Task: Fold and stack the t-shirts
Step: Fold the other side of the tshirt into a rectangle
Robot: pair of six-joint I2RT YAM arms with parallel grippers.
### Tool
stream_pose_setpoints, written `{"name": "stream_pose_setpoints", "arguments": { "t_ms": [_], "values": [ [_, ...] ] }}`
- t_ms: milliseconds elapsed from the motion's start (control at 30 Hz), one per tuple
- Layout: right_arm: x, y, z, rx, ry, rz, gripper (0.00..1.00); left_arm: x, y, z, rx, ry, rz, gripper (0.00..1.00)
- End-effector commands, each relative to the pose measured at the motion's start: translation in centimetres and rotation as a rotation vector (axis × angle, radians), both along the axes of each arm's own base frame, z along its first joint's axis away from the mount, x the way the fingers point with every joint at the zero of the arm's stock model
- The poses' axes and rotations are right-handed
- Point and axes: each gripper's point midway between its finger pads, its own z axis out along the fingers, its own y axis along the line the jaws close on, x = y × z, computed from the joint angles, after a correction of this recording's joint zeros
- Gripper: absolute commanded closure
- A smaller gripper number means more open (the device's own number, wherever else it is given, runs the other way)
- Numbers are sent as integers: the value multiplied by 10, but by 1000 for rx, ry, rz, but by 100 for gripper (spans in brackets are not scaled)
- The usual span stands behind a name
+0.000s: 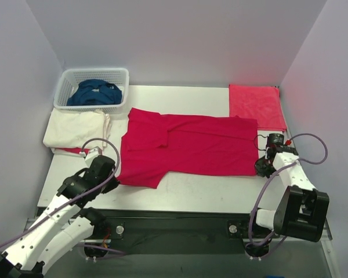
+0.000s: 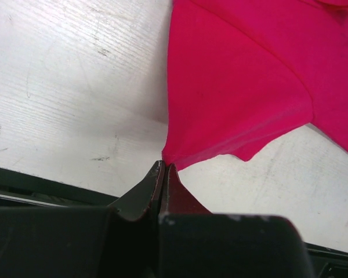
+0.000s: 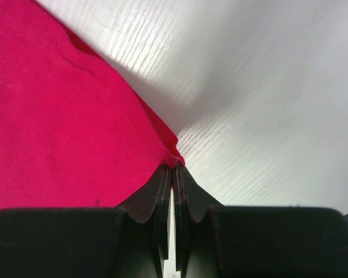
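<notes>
Two grippers pinch opposite ends of the crimson t-shirt (image 1: 188,147), which lies spread flat across the middle of the white table (image 1: 209,191), collar end toward the left and hem toward the right. The left gripper (image 1: 109,168) sits at the shirt's near-left corner. In its wrist view the left gripper (image 2: 164,168) has its jaws pressed together on a small point of red fabric, and the cloth (image 2: 238,87) fans out from that pinch across the tabletop (image 2: 64,87). The right gripper (image 1: 261,167) is at the near-right corner of the hem. Its own camera shows the right gripper (image 3: 173,168) with both fingers closed tight on the very tip of the shirt (image 3: 52,116), the table (image 3: 267,116) bare beside it. A cream-white t-shirt (image 1: 75,128) lies folded at the left edge of the table, just beside the crimson one's sleeve, with a sliver of red showing under its near edge. Behind it stands a white lattice basket (image 1: 66,81) with a dark blue t-shirt (image 1: 95,92) bunched inside. A folded pink-red cloth (image 1: 256,105) lies flat at the far-right corner, touching or just short of the crimson shirt's far edge.
</notes>
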Motion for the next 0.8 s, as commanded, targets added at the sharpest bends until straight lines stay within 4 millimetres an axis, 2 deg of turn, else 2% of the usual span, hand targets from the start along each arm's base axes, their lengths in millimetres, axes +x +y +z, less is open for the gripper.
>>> {"name": "stream_pose_setpoints", "arguments": {
  "t_ms": [0, 133, 267, 367, 600, 767],
  "values": [
    [-18, 5, 6, 19, 22, -9, 100, -5, 1, 21, -39, -33, 23, 100],
    [-22, 9, 14, 29, -21, -10, 100, -12, 4, 31, -61, -63, 26, 100],
    [-25, 13, 20, 35, -53, -4, 100, -8, 6, 46, -73, -122, 25, 100],
    [-21, 13, 27, 37, -88, -2, 100, 7, 11, 56, -11, -161, 33, 100],
    [-7, 9, 42, 23, -130, 3, 100, 67, -14, 77, 40, -254, 16, 100],
    [12, 3, 57, 3, -176, 6, 100, 97, -16, 94, 82, -303, 45, 100]
  ]
}}
